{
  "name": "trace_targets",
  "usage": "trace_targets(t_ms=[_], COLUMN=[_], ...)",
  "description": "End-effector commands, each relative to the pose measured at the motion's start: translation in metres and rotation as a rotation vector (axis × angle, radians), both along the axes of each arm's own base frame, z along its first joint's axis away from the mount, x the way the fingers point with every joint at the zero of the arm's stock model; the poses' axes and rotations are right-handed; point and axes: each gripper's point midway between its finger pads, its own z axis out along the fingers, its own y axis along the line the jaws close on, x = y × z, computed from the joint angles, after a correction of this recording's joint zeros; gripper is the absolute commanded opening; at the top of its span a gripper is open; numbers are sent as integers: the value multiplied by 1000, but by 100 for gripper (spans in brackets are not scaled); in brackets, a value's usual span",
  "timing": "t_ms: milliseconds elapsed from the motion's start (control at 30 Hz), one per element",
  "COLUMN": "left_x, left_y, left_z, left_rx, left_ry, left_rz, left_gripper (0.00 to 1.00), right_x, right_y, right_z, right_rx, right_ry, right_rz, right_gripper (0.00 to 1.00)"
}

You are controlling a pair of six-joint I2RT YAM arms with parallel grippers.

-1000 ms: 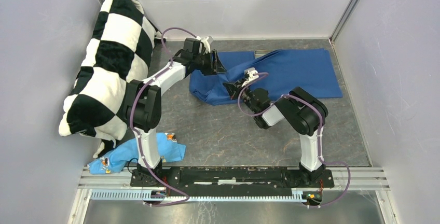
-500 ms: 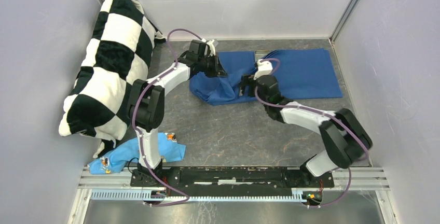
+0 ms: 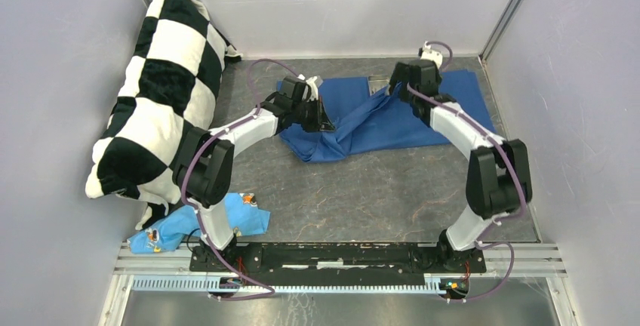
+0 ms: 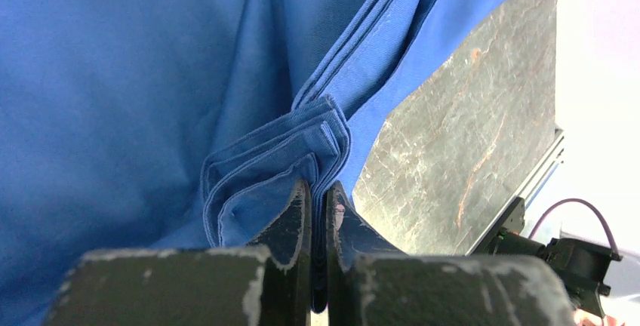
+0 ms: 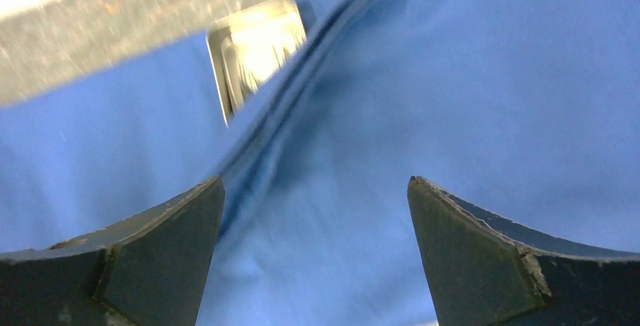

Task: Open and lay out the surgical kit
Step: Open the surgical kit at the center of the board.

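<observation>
Table: grey, marbled, scuffed top.

Dark blue cloth: far middle to far right. Flatter at right end, bunched and creased toward left, long folds running across it.

Small steel tray: at cloth's far edge, partly hidden under fold, blue cloth beside it. Whether it sits on cloth or bare table, cannot tell.

Checkered pillow: far left, lower end on table, leaning on left wall, apart from dark cloth.

Light blue cloth scrap: crumpled at near left, just beside black base plate along near edge.

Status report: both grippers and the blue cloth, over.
Left gripper shut on blue cloth. Right gripper open above it. Tray partly showing. Pillow well aside.
</observation>
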Motion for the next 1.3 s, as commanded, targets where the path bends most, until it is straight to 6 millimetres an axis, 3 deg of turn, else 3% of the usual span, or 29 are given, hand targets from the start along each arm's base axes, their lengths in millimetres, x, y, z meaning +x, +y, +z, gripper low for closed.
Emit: trace_targets(t_ms=[0,200,467,700,967,1267], left_x=[-28,-32,-28,-24,-24,-24], left_y=[-12,-6,-5,-2,-4,-3], left_z=[2,-15,-21,-17,-16,-15], left_rx=[-19,35,72,93,84,91], left_ry=[48,59,65,39,46,32], left_rz=[-69,-88,-104,-97,-106,-104], left_gripper=[2,2,2,2,2,2], right_x=[47,98,160,167,161,175], right_y=[-8,-29,-44,-58,-77,-77], right_z=[9,1,-14,-40,-51,-69], right_rx=[133,263,216,197,95,116], right_ry=[-15,-33,-36,-4,6,10], right_rz=[-65,-157,-231,-347,-402,-434], right_gripper=[98,98,98,98,98,87])
